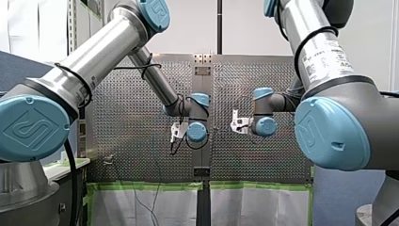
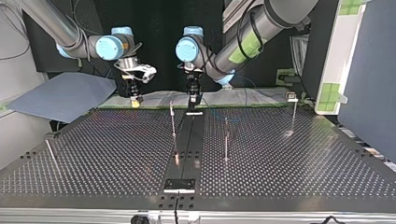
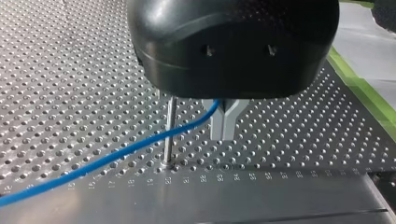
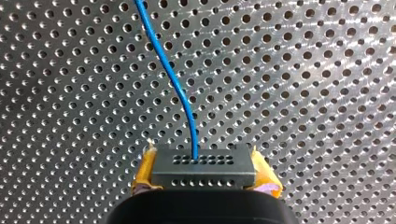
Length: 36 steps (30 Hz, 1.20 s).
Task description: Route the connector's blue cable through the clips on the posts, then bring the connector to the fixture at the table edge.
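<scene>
In the right wrist view a grey connector [image 4: 203, 162] with rows of small holes sits between yellow pads [image 4: 145, 170]; my right gripper [image 4: 204, 173] is shut on it. Its blue cable [image 4: 173, 79] runs ahead over the perforated plate. In the left wrist view my left gripper [image 3: 224, 133], black with metal fingers, is shut on the blue cable [image 3: 116, 156], which passes beside a thin post [image 3: 170, 130]. In the top view my right gripper [image 2: 136, 98] hangs left of centre and my left gripper [image 2: 194, 103] near the middle, behind the posts [image 2: 173, 122].
Further thin posts [image 2: 226, 140] stand on the perforated table [image 2: 299, 163]; one at the right carries a clip [image 2: 292, 97]. A leaning rod [image 2: 50, 151] is at the left. A black fixture plate [image 2: 179, 185] lies at the near edge. Green tape [image 1: 146, 186] lines the far edge.
</scene>
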Available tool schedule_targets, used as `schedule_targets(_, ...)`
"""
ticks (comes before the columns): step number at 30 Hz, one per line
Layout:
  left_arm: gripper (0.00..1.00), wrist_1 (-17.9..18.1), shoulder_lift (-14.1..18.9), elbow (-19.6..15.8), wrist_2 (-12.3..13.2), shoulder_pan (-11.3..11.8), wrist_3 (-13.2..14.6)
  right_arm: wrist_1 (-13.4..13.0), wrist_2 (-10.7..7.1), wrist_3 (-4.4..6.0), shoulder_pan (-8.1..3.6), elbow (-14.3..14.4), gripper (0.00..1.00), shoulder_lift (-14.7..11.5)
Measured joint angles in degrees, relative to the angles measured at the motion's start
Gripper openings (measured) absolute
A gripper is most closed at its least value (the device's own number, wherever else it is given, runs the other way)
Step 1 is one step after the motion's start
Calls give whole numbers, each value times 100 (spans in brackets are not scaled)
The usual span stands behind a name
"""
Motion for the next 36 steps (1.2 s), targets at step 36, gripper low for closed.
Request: schedule_targets(36,0,-11,-16,46,216,143,-35,-131,-1046,126,-531,-1,16,124)
